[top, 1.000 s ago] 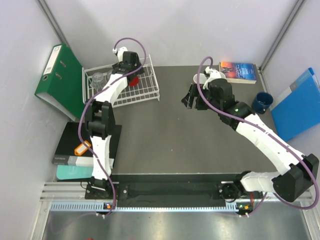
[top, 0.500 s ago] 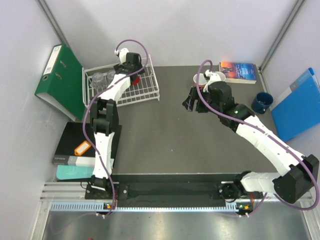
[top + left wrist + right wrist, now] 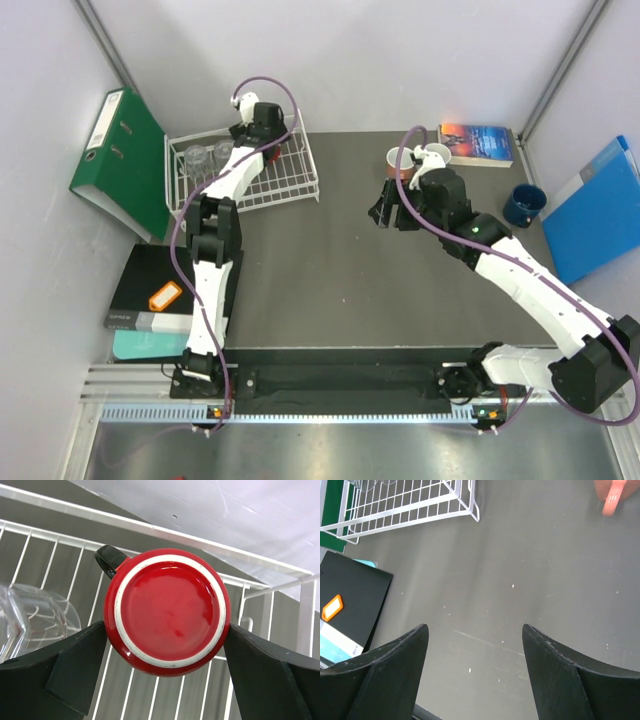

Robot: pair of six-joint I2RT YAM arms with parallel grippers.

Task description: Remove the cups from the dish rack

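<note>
The white wire dish rack (image 3: 290, 190) stands at the back left of the table. My left gripper (image 3: 262, 128) reaches into its far end. In the left wrist view my left gripper (image 3: 166, 645) is open around the red mug (image 3: 167, 610), whose base faces the camera with rack wires (image 3: 200, 540) behind it. Two clear glass tumblers (image 3: 197, 158) stand in the rack's left part, and one shows in the left wrist view (image 3: 35, 615). An orange mug (image 3: 400, 160), a light mug (image 3: 433, 153) and a dark blue mug (image 3: 522, 205) stand on the table at the right. My right gripper (image 3: 385, 212) is open and empty above the table (image 3: 475, 680).
A green binder (image 3: 125, 160) leans left of the rack. A black notebook (image 3: 140, 285) lies at the near left and also shows in the right wrist view (image 3: 350, 600). A book (image 3: 478, 143) lies at the back right and a blue folder (image 3: 600, 210) at the right edge.
My left gripper has moved toward the far end of the rack with the red mug, which now sits partly hidden under it in the top view. My right gripper has shifted slightly.
</note>
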